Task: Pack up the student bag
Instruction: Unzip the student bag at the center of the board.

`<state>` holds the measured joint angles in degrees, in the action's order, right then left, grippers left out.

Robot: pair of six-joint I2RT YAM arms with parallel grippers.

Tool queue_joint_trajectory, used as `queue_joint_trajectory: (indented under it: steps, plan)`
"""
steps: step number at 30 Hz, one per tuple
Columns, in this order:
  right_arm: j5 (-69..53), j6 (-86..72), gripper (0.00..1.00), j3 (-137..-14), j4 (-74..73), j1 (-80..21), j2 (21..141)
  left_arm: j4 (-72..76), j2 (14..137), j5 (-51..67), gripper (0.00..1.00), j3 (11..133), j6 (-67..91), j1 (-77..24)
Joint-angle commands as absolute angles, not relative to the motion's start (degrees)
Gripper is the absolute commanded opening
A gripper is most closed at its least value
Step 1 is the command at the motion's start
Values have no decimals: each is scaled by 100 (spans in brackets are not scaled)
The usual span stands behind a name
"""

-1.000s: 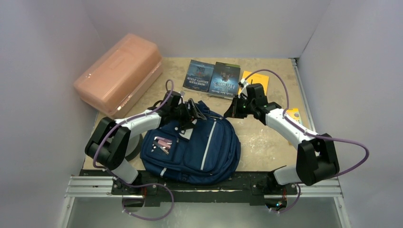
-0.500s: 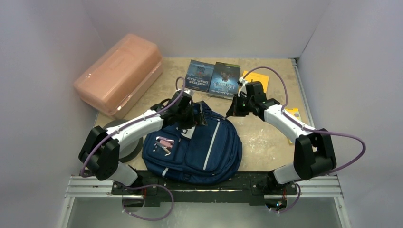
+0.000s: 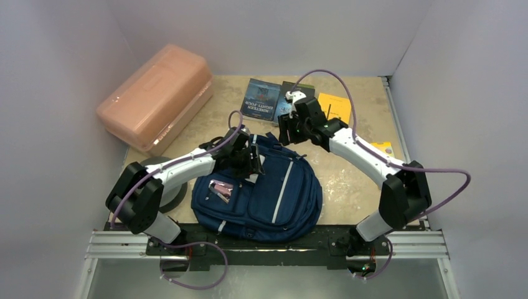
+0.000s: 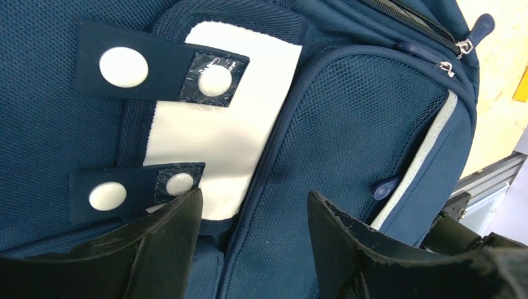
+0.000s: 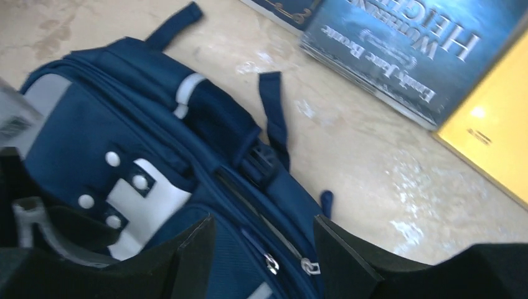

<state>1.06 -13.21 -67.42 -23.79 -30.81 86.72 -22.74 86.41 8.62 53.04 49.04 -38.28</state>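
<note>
The student bag (image 3: 268, 196), navy blue with grey stripes, lies flat at the near middle of the table. My left gripper (image 3: 255, 161) hovers over its upper left part. In the left wrist view that gripper (image 4: 254, 199) is open just above the mesh front, beside the white patch (image 4: 212, 131) with snap tabs, and holds nothing. My right gripper (image 3: 285, 134) hangs over the bag's top edge. The right wrist view shows it (image 5: 263, 224) open above two metal zip pullers (image 5: 271, 263) on the bag (image 5: 93, 137), with nothing between its fingers.
A salmon-pink plastic box (image 3: 155, 96) stands at the back left. Two dark books (image 3: 260, 99) and a yellow booklet (image 3: 336, 106) lie at the back, with another yellow item (image 3: 385, 149) at the right edge. A dark disc (image 3: 177, 190) sits under the left arm.
My right gripper has swung left over the bag's top and opened from shut. The left gripper has moved toward the near side over the bag's front. The bag has shifted slightly right.
</note>
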Motion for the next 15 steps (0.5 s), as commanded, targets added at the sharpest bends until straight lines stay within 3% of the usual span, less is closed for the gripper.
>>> queue_joint_trajectory:
  steps: [1, 6, 11, 15]
  plan:
    - [-345, -1166, 62, -7343, -2579, -3176, 9199, -1822, 8803, 1179, 60, 5024, 5071, -3797]
    - [-1242, -1709, 66, -6618, -2155, -3161, 9036, -1896, 8783, 1271, 59, 5031, 4894, -3794]
    - [-1093, -2049, 70, -5781, -2004, -2881, 8233, -2100, 8798, 1259, 60, 5184, 4663, -3787]
    - [-1085, -2074, 59, -5262, -2050, -2656, 7823, -2167, 8758, 1275, 60, 5233, 4638, -3783]
